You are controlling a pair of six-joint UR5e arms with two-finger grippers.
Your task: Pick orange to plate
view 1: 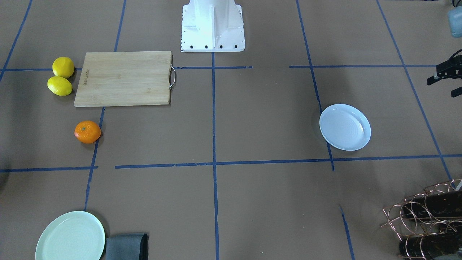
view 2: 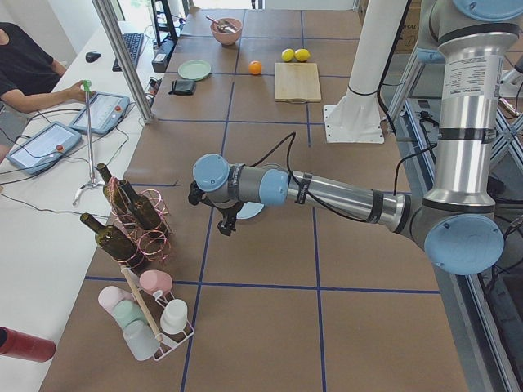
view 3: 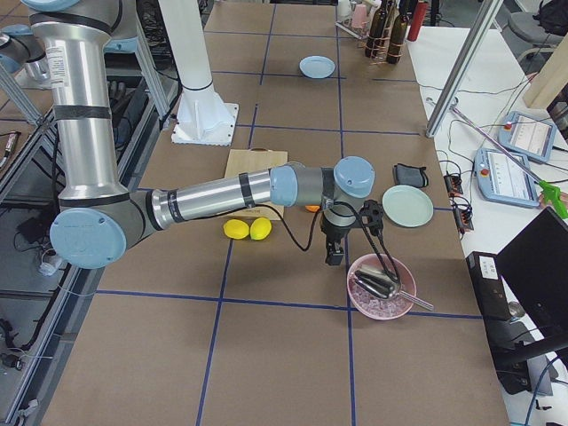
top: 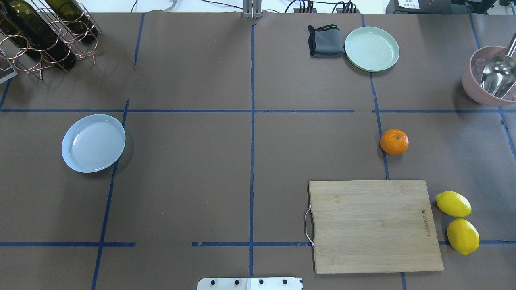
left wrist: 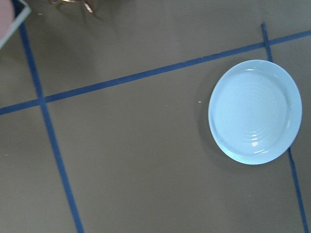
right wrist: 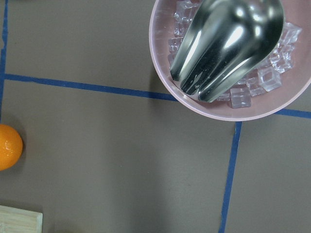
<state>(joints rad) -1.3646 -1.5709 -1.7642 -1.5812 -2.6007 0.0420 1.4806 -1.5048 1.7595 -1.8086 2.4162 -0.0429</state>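
Observation:
The orange [view 1: 87, 131] lies on the brown table just off the cutting board's far corner, and also shows in the overhead view [top: 394, 141] and at the left edge of the right wrist view [right wrist: 8, 147]. Far across the table sits the bluish-white plate [top: 93, 143], with nothing on it [left wrist: 255, 111]. My left gripper [view 1: 442, 86] hovers beside the plate at the frame's edge, its fingers apart and holding nothing. My right gripper [view 3: 335, 253] hangs between the orange and the pink bowl. It shows only in the side view, with its fingers apart.
Two lemons [top: 457, 217] lie beside the wooden cutting board [top: 375, 225]. A mint-green plate [top: 371, 48] and a grey cloth [top: 325, 40] sit at the far edge. A pink bowl [right wrist: 165, 68] holds ice and a metal scoop. A copper bottle rack [top: 44, 36] stands near the white plate.

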